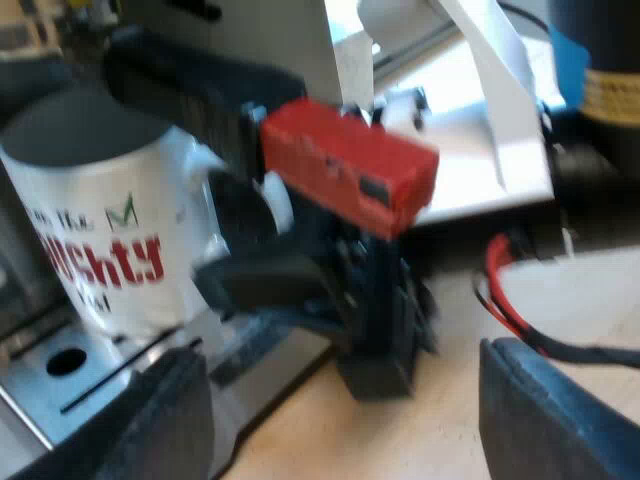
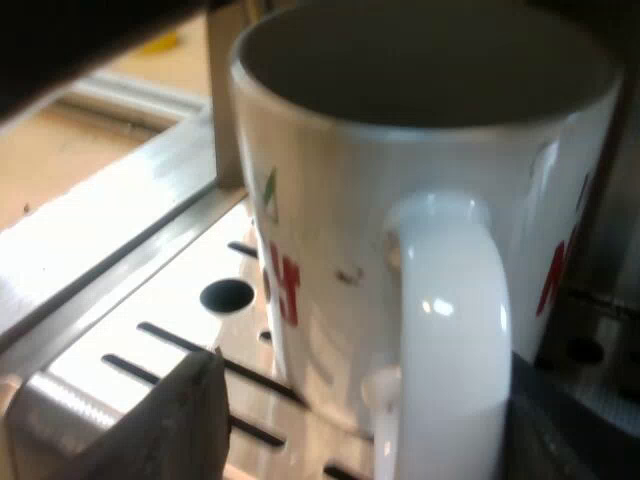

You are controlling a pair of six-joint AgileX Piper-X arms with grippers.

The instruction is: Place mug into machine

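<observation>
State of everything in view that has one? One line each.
White ceramic mug with red lettering: upright on the machine's slotted metal drip tray, looks empty.
Left gripper: open, holding nothing.
Right gripper: open, fingers either side of the mug's handle.

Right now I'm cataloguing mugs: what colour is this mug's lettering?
Red on the white mug, plus a green mark; clearest in left wrist view.
</observation>
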